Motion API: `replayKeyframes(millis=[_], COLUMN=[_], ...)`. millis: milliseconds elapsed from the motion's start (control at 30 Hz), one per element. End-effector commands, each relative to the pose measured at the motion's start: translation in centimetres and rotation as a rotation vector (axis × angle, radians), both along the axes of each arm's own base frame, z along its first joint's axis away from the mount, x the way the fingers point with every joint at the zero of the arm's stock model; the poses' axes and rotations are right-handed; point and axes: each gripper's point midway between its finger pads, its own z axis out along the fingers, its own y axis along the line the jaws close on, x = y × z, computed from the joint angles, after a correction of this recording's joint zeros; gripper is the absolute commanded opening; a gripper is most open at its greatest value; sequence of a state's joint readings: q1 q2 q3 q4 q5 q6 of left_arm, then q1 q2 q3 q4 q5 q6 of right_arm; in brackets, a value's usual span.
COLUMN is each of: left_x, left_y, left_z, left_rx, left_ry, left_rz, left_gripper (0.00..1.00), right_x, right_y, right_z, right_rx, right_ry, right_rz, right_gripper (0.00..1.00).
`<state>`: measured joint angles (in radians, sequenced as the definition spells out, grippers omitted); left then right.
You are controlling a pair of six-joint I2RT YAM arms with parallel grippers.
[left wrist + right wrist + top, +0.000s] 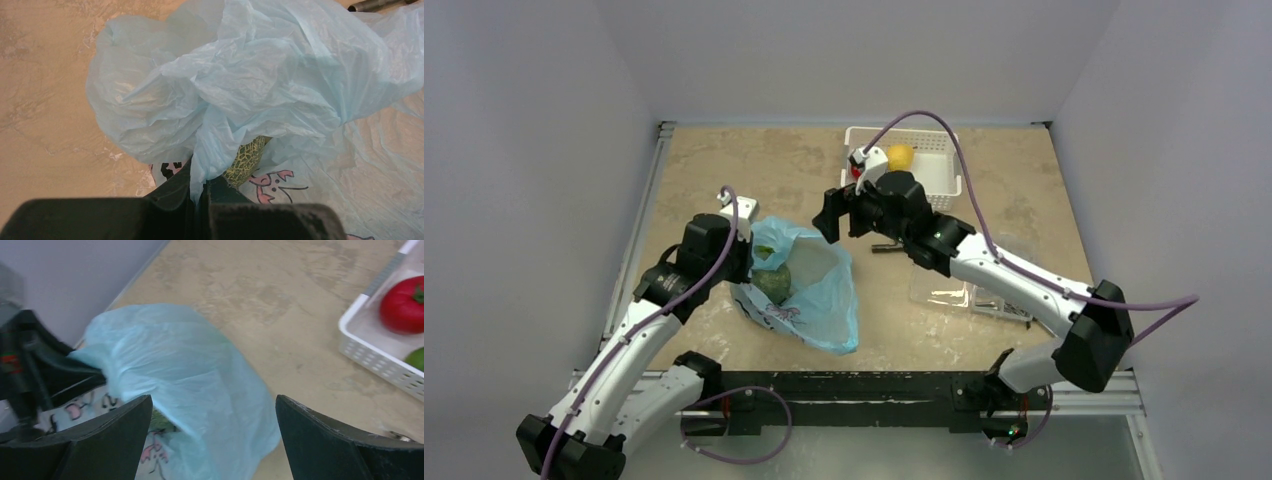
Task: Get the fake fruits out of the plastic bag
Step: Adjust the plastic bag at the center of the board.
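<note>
Blue plastic bag [824,295] pinched in left gripper [201,194], bumpy green ball [247,160] inside; right gripper [213,407] wide, empty

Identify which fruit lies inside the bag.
The bumpy green ball, inside the bag; the lemon, tomato and lime lie in the basket.

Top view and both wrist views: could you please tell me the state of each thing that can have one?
Left claw: shut on bag.
Right claw: open, empty.
Bag: mouth open, edge pinched.
Green ball: inside bag.
Basket: upright, holding fruit.
Lemon: in basket.
Tomato: in basket.
Lime: in basket.
</note>
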<state>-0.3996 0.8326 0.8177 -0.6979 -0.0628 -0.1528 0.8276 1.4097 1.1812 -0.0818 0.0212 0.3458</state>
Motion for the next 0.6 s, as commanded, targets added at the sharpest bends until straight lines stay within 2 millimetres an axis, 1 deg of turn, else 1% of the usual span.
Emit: replayKeyframes(millis=[0,33,100,200,267,333,400,467,567], left_x=[0.8,0.7,0.7,0.6,0.6,0.4,0.3,0.3,0.1], left_y=[0.2,0.2,0.2,0.2,0.2,0.2,0.0,-0.7,-2.3], left_z=[1.5,1.5,1.5,1.5,1.5,1.5,1.5,1.7,2.7], left_rx=[0.000,-0.001,-0.004,-0.006,-0.008,-0.010,-0.025,-0.061,-0.136], left_ry=[-0.041,-0.038,-0.036,-0.031,-0.032,-0.029,-0.033,-0.043,-0.022], left_rz=[0.022,0.023,0.023,0.023,0.025,0.027,0.024,0.003,-0.044], left_gripper=[0.00,0.00,0.00,0.00,0.00,0.00,0.00,0.00,0.00], right_x=[-5.0,-6.5,-8.5,-10.0,-10.5,-10.4,-10.0,-9.1,-8.7], right_y=[3.6,4.5,5.6,6.9,7.7,8.2,8.2,8.3,8.9], right_z=[4.3,4.2,3.0,0.7,-1.0,-3.1,-5.0,-6.9,-9.1], right_rx=[0.204,0.217,0.230,0.220,0.194,0.155,0.129,0.106,0.114], right_ry=[-0.040,-0.035,-0.022,0.006,0.022,0.040,0.055,0.060,0.115], right_rz=[0.167,0.206,0.250,0.279,0.290,0.277,0.252,0.206,0.178], right_gripper=[0.88,0.85,0.81,0.73,0.68,0.61,0.58,0.57,0.56])
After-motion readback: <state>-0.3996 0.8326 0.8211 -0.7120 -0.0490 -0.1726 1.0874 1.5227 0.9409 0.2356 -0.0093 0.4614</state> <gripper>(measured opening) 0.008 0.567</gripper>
